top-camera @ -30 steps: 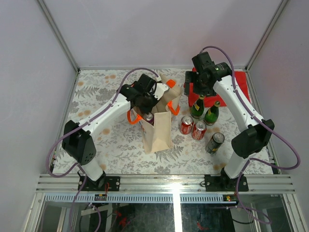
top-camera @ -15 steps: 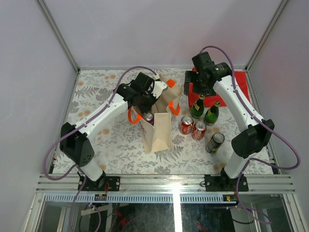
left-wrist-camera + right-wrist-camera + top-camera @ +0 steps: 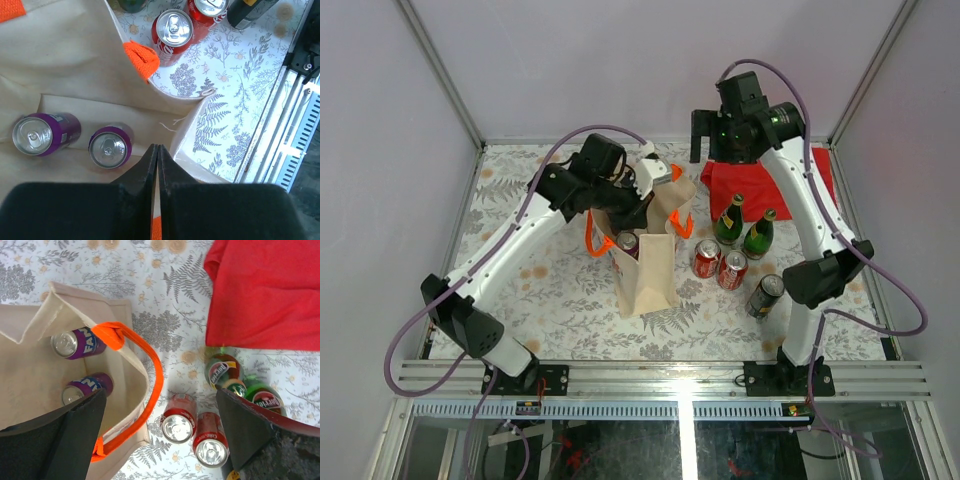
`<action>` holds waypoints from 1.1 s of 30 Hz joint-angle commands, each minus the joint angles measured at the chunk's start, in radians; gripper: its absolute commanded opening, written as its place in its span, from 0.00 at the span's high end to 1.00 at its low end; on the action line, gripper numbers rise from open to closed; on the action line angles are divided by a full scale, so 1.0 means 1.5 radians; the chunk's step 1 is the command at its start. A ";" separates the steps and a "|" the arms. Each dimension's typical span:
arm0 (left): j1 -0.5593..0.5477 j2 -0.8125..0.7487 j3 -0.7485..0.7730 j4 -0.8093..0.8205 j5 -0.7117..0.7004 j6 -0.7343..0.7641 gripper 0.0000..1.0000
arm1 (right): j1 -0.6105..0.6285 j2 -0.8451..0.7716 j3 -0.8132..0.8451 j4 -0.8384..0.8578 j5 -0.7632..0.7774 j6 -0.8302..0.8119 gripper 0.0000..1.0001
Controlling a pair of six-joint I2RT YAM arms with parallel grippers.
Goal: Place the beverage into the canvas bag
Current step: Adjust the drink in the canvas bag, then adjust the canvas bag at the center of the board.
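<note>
Over on the left, the left gripper [image 3: 157,148] hangs above the open mouth of the canvas bag [image 3: 645,270], fingers pressed flat together. A sliver of orange shows between them low in the wrist view, and what it is I cannot tell. The bag stands upright on the patterned table [image 3: 550,290], with its orange handles [image 3: 152,370] flopped over the rim. Down inside sit 2 purple cans [image 3: 111,146] side by side, tops facing up!

Just right of the bag, out on the table, 2 red cans [image 3: 176,425] stand touching each other. Behind them are 2 green bottles [image 3: 728,222], upright and close together. A dark can [image 3: 765,296] stands nearer the arm bases, slightly apart. Far right, a red cloth [image 3: 270,290] lies flat. The right gripper [image 3: 161,395] hovers high above all this, jaws spread wide with nothing between them.
</note>
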 commanded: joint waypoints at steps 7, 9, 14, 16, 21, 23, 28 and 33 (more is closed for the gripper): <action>0.173 -0.017 -0.020 0.050 0.052 -0.154 1.00 | 0.075 0.059 0.061 -0.027 -0.080 -0.065 0.11; 0.196 -0.036 -0.045 0.071 0.030 -0.167 1.00 | 0.102 0.073 0.068 -0.037 -0.076 -0.093 0.13; 0.216 -0.064 -0.088 0.117 -0.015 -0.191 1.00 | 0.153 0.088 0.052 -0.049 -0.085 -0.124 0.19; 0.229 -0.064 -0.096 0.130 -0.019 -0.209 1.00 | 0.171 0.088 0.042 -0.056 -0.089 -0.135 0.24; 0.272 -0.058 -0.105 0.152 -0.015 -0.232 1.00 | 0.197 0.062 -0.036 -0.081 -0.112 -0.147 0.41; 0.278 -0.049 -0.098 0.151 -0.016 -0.228 0.99 | 0.204 0.044 -0.079 -0.089 -0.120 -0.152 0.46; 0.296 -0.039 -0.100 0.168 -0.018 -0.241 0.98 | 0.217 -0.011 -0.203 -0.113 -0.150 -0.144 0.56; 0.304 -0.035 -0.100 0.174 -0.017 -0.244 0.98 | 0.223 -0.056 -0.269 -0.115 -0.144 -0.127 0.60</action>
